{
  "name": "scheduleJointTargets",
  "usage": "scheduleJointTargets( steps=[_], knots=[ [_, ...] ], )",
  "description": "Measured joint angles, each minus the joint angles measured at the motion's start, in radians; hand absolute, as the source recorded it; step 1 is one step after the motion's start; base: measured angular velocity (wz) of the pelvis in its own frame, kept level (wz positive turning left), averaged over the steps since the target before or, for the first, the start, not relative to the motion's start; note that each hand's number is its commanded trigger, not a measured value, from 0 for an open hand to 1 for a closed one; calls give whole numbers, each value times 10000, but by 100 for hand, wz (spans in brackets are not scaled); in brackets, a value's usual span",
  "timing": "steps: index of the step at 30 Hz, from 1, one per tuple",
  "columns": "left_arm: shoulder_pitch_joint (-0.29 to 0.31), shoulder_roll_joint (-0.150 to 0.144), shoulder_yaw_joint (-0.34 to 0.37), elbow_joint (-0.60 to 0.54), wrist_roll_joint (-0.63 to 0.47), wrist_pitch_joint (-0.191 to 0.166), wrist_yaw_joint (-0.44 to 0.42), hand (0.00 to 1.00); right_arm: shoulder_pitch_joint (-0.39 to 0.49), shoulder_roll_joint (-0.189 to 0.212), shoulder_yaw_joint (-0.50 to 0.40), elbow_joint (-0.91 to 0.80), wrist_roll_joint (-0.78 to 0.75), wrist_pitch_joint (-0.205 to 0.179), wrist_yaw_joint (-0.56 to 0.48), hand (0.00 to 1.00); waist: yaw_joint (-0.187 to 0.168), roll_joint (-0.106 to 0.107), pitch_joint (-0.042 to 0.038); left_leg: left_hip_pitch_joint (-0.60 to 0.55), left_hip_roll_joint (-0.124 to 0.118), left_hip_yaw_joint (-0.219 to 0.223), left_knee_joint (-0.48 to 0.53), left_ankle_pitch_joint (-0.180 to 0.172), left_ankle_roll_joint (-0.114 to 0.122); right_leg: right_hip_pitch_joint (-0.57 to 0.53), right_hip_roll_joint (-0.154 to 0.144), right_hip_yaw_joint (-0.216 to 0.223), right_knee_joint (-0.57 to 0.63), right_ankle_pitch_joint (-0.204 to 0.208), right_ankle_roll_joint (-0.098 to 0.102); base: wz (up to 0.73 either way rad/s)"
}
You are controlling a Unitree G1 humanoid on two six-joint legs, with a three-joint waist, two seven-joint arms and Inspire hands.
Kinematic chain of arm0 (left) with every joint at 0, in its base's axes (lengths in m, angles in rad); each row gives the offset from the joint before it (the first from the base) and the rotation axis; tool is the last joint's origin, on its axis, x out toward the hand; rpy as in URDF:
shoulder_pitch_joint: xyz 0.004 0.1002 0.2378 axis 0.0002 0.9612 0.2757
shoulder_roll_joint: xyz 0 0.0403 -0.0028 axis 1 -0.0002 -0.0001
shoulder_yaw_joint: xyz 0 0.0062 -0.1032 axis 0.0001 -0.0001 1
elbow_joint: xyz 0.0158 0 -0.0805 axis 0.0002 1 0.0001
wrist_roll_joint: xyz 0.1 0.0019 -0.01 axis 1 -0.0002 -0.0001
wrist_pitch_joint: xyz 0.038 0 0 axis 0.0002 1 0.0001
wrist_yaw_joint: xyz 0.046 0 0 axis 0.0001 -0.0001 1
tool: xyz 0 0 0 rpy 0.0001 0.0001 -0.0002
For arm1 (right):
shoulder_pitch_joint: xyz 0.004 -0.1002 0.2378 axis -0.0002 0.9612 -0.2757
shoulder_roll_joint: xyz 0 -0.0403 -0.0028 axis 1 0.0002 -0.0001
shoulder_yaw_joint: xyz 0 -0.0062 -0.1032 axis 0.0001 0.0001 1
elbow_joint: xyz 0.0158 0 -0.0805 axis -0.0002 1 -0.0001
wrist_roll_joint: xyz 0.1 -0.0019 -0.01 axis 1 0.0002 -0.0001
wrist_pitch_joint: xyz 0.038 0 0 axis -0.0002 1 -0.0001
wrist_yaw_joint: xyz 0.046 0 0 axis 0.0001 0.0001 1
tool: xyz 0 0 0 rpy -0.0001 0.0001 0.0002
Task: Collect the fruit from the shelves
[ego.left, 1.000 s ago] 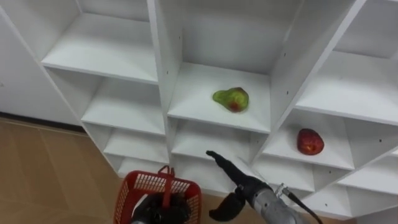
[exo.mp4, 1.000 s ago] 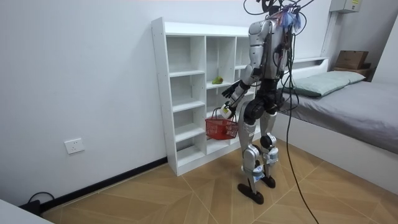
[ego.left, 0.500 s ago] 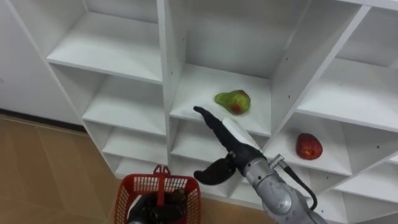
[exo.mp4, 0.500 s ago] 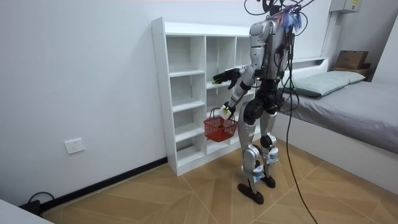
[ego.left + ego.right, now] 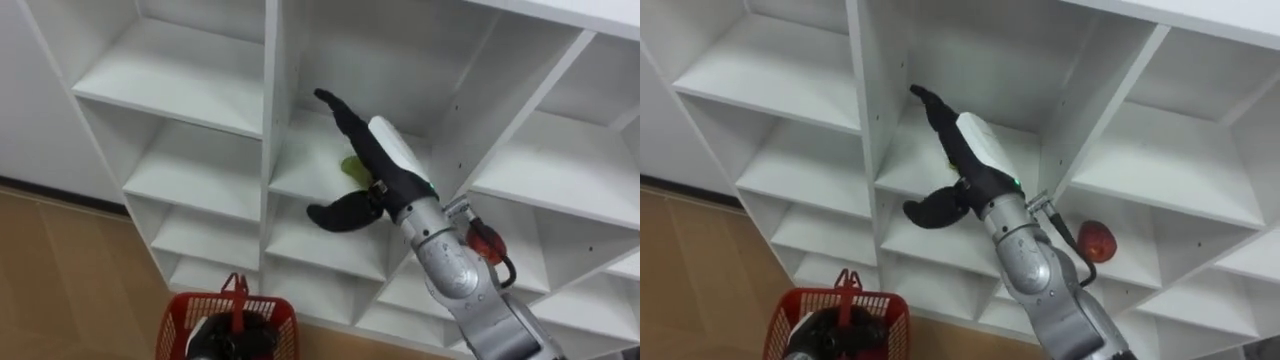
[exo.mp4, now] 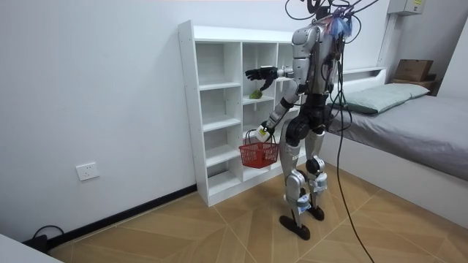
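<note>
Your right hand (image 5: 385,165) is hovering inside the middle compartment of the white shelves (image 5: 190,90). Its fingers are straight and its thumb is spread wide, gripping nothing. The green pear (image 5: 352,167) is lying on that shelf board just behind the palm (you're seeing only a sliver of it at the hand's nine o'clock). A red apple (image 5: 487,241) is sitting one compartment over, at the hand's four o'clock, partly behind the forearm. Down at seven o'clock, your left hand (image 5: 225,340) is clutching the red basket (image 5: 175,322) by its handle.
</note>
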Motion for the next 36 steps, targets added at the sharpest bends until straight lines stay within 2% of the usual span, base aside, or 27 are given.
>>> scheduleJointTargets(
  steps=[8,11,14,17,20,23,29,33,36],
  knots=[
    [-2,-37,122,-96,118,207,88,100,-171,-13,-302,-98,23,142,-656,0,210,-93,-10,-22,-6,-149,-1,10,-14,10,19,-64,2,0,0,4],
    [3,32,170,-106,490,226,-23,100,-172,-10,-483,-95,496,231,-746,0,226,-281,-8,2,-6,-174,18,12,-15,36,9,-123,1,0,0,7],
    [8,106,519,-105,1011,327,-123,100,-355,-11,-809,36,1224,234,-992,0,223,-518,23,-3,-6,-219,72,12,-14,62,3,-127,-21,0,0,2],
    [2,175,854,-105,1030,423,-147,100,-689,-12,-1276,529,1506,236,-1284,0,216,-675,56,4,1,-264,87,11,-13,204,-8,-121,-169,0,0,4],
    [6,249,970,-131,1029,498,-161,100,-1076,-46,-1534,1249,1687,247,-1728,0,207,-684,72,-15,-3,-333,101,9,-15,227,-5,-188,-167,1,2,5],
    [42,236,974,-404,1058,594,-164,100,-1088,-61,-1667,1435,2082,312,-1870,0,215,-673,80,-68,-4,-443,138,6,-21,240,1,-262,-167,1,1,11],
    [294,147,994,-1119,1931,913,-260,100,-1116,-160,-1881,2051,3869,325,-2119,0,214,-691,67,-10,-36,-575,146,9,-30,350,18,-254,-171,0,2,8],
    [351,102,996,-1361,2538,928,-569,100,-1116,-155,-1950,2748,3981,522,-2117,0,274,-710,57,-6,-74,-687,179,11,-25,349,-1,-230,-173,0,2,7],
    [361,107,972,-1361,2547,1000,-706,100,-1117,-155,-1950,3077,4018,522,-2122,0,285,-723,50,-29,-77,-718,219,11,-25,358,-5,-257,-176,0,2,1]
  ],
)
